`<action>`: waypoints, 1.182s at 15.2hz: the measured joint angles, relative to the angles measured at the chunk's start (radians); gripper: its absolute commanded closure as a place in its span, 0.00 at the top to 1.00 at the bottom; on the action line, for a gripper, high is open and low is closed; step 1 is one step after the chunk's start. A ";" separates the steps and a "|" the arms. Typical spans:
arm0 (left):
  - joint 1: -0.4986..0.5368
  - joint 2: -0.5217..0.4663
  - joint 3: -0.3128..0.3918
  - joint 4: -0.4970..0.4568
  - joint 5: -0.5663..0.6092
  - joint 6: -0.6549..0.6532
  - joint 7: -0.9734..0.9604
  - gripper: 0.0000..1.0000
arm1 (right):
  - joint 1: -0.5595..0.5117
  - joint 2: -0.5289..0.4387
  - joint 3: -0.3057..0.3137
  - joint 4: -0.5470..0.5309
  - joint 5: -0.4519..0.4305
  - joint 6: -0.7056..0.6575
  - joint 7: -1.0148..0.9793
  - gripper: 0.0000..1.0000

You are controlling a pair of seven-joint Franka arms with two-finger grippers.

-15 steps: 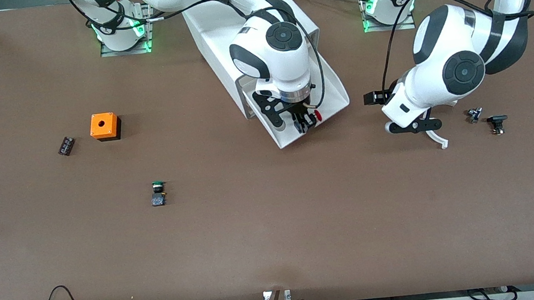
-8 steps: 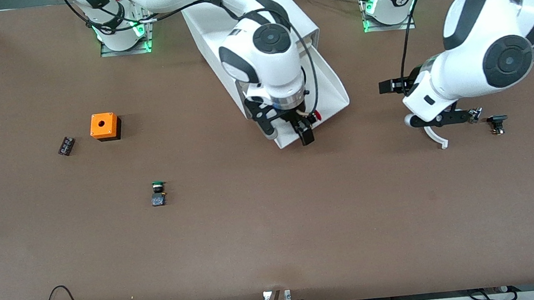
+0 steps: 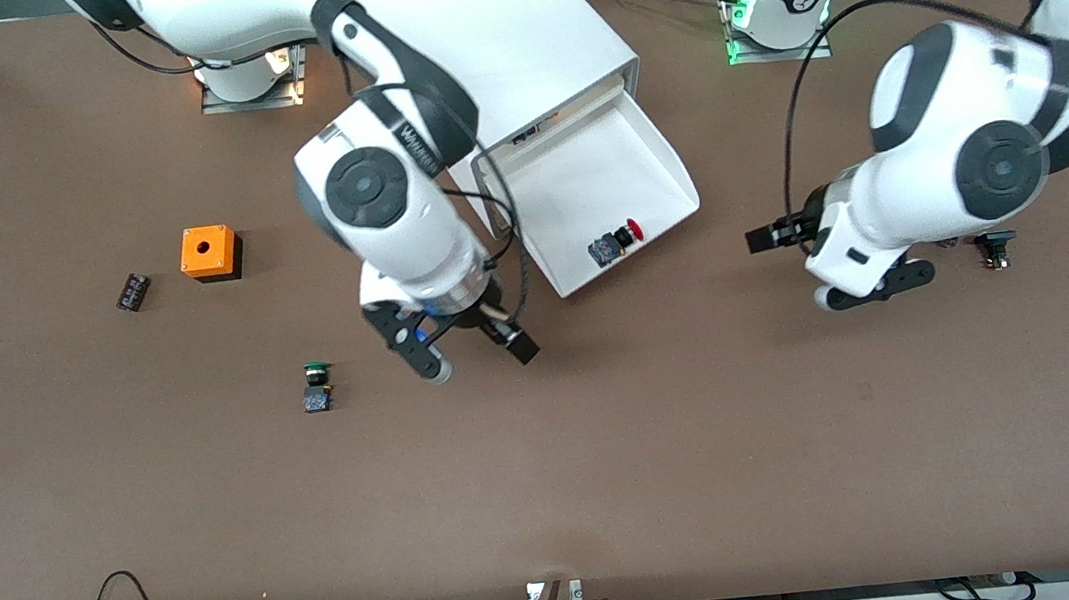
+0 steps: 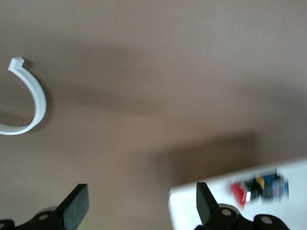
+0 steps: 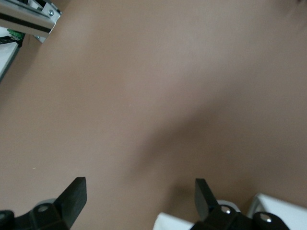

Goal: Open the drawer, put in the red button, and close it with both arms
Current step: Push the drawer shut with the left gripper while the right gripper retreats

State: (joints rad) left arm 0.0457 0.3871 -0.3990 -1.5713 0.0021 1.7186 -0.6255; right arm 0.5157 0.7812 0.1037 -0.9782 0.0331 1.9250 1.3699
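Drawer [image 3: 604, 186] stands pulled out of the white cabinet [image 3: 495, 38] in the front view, and the red button [image 3: 616, 242] lies inside it, close to the front lip nearest the camera. So the drop looks done; the closing is what remains. Right pincer [image 3: 468, 348] hangs over bare worktop [image 3: 612, 452] near the drawer's front corner, fingers apart and empty. Left pincer [image 3: 870, 287] hovers over the worktop toward the left arm's end, also spread and empty. A green button [image 3: 316, 386] sits near the right pincer, an orange box [image 3: 209, 252] and a small dark part [image 3: 132, 291] farther toward the right arm's end.

Left wrist view now: the two fingertips [image 4: 76, 207] stand wide, nothing between them. A corner of the drawer [image 4: 192, 211] shows with the red button [image 4: 259, 189] blurred inside, and a white curved clip [image 4: 29, 103] lies on the worktop.

Right wrist view: fingertips [image 5: 74, 194] spread again, only brown worktop [image 5: 168, 96] below them.

Risks from here, as I judge them: the drawer sits at an angle to both arms, so an uneven push from one side could jam it or slide the whole cabinet. A hard shove may send the button rolling against the lip. The right arm swinging low could also knock the green button.
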 measured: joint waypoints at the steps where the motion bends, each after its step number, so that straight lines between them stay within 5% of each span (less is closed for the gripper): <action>1: -0.028 0.005 -0.003 -0.034 0.038 0.066 -0.073 0.98 | -0.024 0.000 0.000 -0.001 0.004 -0.020 -0.072 1.00; 9: -0.159 0.022 -0.009 -0.303 0.086 0.575 -0.379 0.96 | -0.213 -0.003 -0.003 -0.076 0.025 -0.160 -0.570 1.00; 18: -0.259 0.015 -0.013 -0.362 0.088 0.584 -0.523 0.98 | -0.419 -0.083 -0.007 -0.332 0.025 -0.160 -0.964 1.00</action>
State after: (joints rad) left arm -0.2131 0.4022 -0.4121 -1.9334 0.0899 2.3026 -1.1487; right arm 0.0967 0.6977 0.0969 -1.3099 0.0585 1.7648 0.4057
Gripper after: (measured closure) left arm 0.026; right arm 0.000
